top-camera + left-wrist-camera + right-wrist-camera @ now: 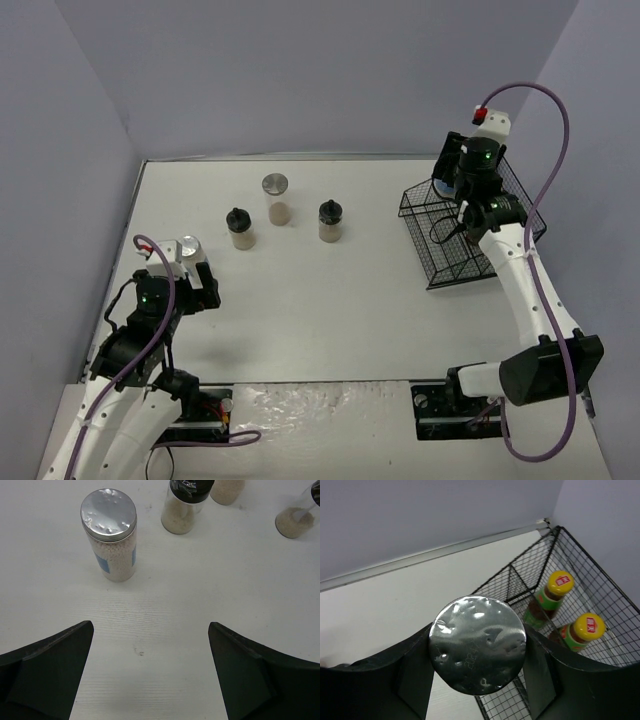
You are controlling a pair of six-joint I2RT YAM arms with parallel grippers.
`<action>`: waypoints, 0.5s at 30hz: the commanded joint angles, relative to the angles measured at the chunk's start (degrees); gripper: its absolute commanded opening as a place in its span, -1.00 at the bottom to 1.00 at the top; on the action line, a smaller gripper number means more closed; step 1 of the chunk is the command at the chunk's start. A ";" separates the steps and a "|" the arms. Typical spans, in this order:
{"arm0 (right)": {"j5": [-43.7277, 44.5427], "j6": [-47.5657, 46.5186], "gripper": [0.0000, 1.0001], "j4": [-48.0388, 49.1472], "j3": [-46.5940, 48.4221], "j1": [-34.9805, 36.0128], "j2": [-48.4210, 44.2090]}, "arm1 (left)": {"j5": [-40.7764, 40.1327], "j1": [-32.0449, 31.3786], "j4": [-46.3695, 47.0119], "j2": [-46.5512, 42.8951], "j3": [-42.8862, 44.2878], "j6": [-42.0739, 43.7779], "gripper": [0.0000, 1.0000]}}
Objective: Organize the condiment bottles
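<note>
My right gripper [477, 647] is shut on a silver-lidded shaker [477, 642] and holds it over the far-left corner of the black wire basket [600, 587]. Two dark sauce bottles with yellow caps [552, 597] [579, 631] stand in the basket. In the top view this gripper [449, 192] hangs over the basket's [440, 268] far-left corner. My left gripper [150, 645] is open and empty, just short of a second silver-lidded shaker [109, 535] [186, 247]. A third shaker [276, 198] and two black-lidded beige jars [240, 228] [331, 221] stand mid-table.
The table's left wall runs close beside the left arm, and the back wall stands behind the basket. A purple cable [555, 120] loops above the right arm. White tabletop [330, 310] lies between the jars and the arm bases.
</note>
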 commanded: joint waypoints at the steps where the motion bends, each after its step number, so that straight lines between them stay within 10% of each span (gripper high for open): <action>1: 2.31 1.84 -1.00 5.60 4.13 -4.64 2.97 | -0.53 -0.18 2.54 1.11 2.54 -0.01 0.94; 15: 2.66 2.36 -1.00 12.10 3.24 -9.51 11.64 | 1.81 0.35 3.52 4.77 2.83 0.93 0.94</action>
